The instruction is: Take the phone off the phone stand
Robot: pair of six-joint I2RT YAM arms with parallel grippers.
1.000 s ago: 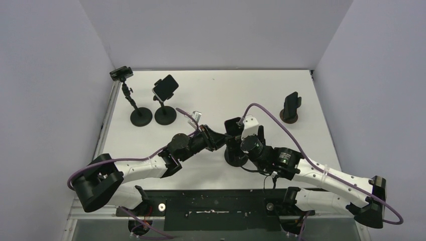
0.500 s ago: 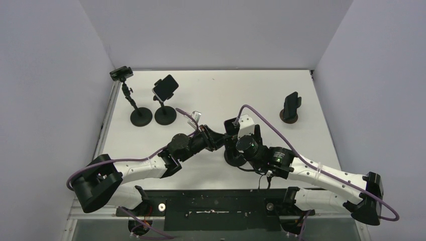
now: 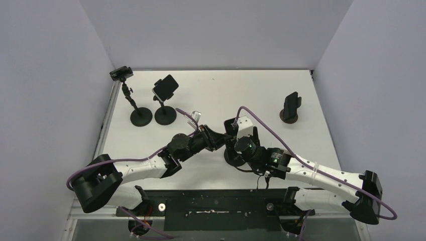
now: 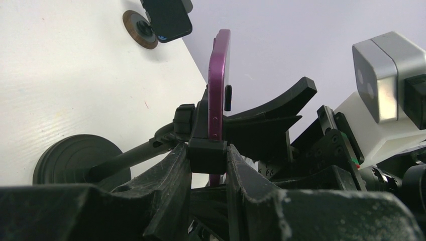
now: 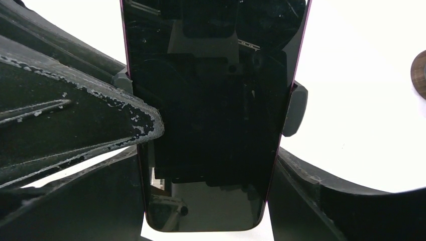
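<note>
A magenta-edged phone [image 5: 211,110] with a dark screen sits upright in the clamp of a black phone stand [image 4: 207,150] at the table's middle. The stand's round base [image 4: 75,158] rests on the table. My left gripper [image 4: 207,163] is shut on the stand's clamp block, just under the phone's edge [image 4: 219,75]. My right gripper [image 5: 208,201] has one finger against each long side of the phone's lower end and is shut on it. In the top view both grippers meet, left [image 3: 216,139] and right [image 3: 235,136], and hide part of the phone.
At the back left stand an empty black stand [image 3: 131,100] and a stand holding a phone [image 3: 165,88]. At the right a dark phone sits on a brown-based stand [image 3: 290,107], which also shows in the left wrist view [image 4: 166,17]. White walls ring the table.
My right wrist has shifted a little left and closer in around the phone. The left arm and the stand have not moved.
</note>
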